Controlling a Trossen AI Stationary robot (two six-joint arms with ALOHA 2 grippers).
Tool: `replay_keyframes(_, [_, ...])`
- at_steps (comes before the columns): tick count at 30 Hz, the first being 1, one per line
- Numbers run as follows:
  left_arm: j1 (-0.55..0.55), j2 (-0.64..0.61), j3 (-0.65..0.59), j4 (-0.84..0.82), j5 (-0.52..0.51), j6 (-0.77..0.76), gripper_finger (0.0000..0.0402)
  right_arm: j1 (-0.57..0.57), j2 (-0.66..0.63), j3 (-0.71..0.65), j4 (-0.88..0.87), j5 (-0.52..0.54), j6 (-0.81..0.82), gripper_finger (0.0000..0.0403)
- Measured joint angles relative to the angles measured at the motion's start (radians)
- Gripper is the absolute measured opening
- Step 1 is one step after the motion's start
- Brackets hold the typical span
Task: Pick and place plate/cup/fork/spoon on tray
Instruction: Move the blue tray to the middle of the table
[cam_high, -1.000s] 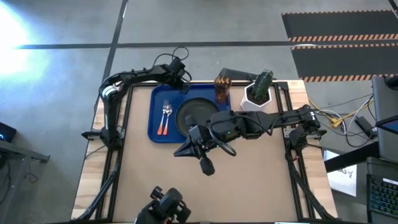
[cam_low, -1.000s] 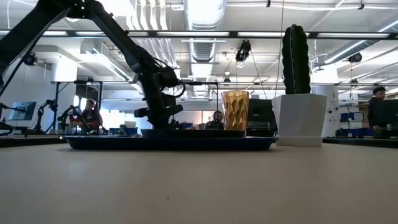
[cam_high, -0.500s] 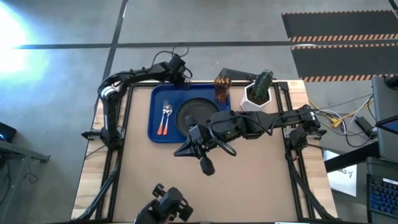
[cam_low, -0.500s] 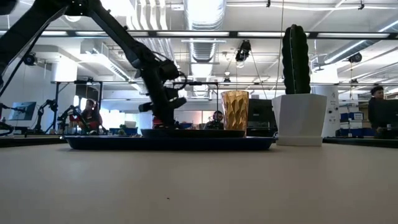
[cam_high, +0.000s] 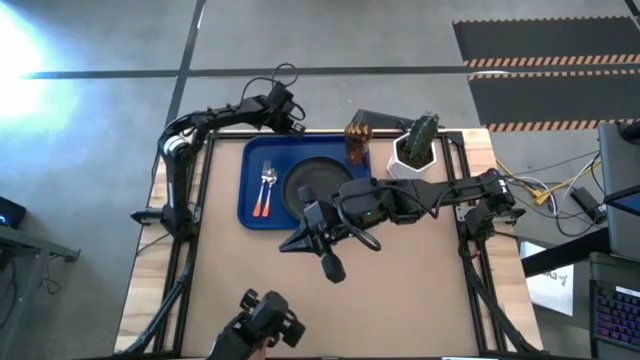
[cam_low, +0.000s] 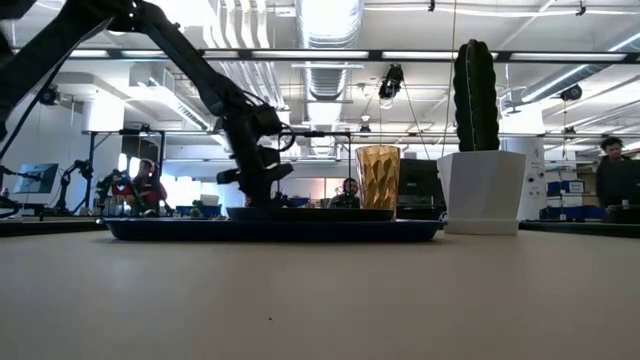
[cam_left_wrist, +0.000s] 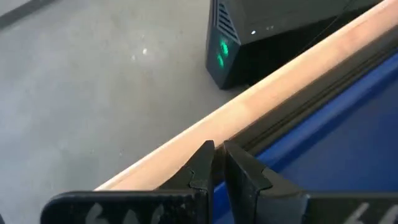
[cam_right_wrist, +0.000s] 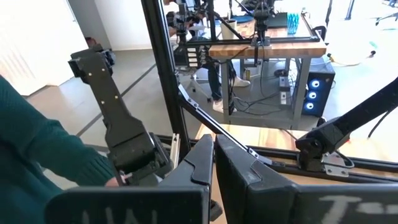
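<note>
Tray loaded, both tools empty.
Left tool (cam_high: 296, 122) pinched together over tray (cam_high: 252, 160) edge; right tool (cam_high: 333, 268) likewise, above counter (cam_high: 400, 290).

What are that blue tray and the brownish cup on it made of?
The tray looks like plastic: uniform bright blue, rounded corners, moulded rim. The cup is translucent amber with ribbed facets that light passes through; it could be glass or clear plastic, the look alone cannot settle it.

Bright, even light overhead. Hard white glare burns the floor (cam_high: 25, 40) at ten o'clock from above. At surface height, ceiling strip lights (cam_low: 330, 55) blaze; the cactus (cam_low: 476, 82) goes near-silhouette. The near surface (cam_low: 320, 300) blurs soft. Both wrist views show their own tool fingers out of focus.
</note>
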Motion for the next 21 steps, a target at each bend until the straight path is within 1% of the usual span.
replay_keyframes(4, [0.005,0.024,-0.002,-0.047,0.014,0.001,0.0014,0.0,0.0,0.0,0.012,0.0,-0.001,0.0009])
replay_keyframes(12, [0.0,0.074,0.005,-0.068,0.026,0.0,0.0014,0.0,0.0,0.0,0.013,0.0,-0.003,0.0009])
replay_keyframes(19, [-0.054,0.066,0.003,-0.1,0.006,-0.007,0.0014,0.0,0.0,0.0,0.013,0.0,-0.003,0.0009])
replay_keyframes(21, [-0.081,0.064,-0.002,-0.135,0.044,-0.023,0.0014,0.0,0.0,0.0,0.013,0.0,-0.004,0.0009])
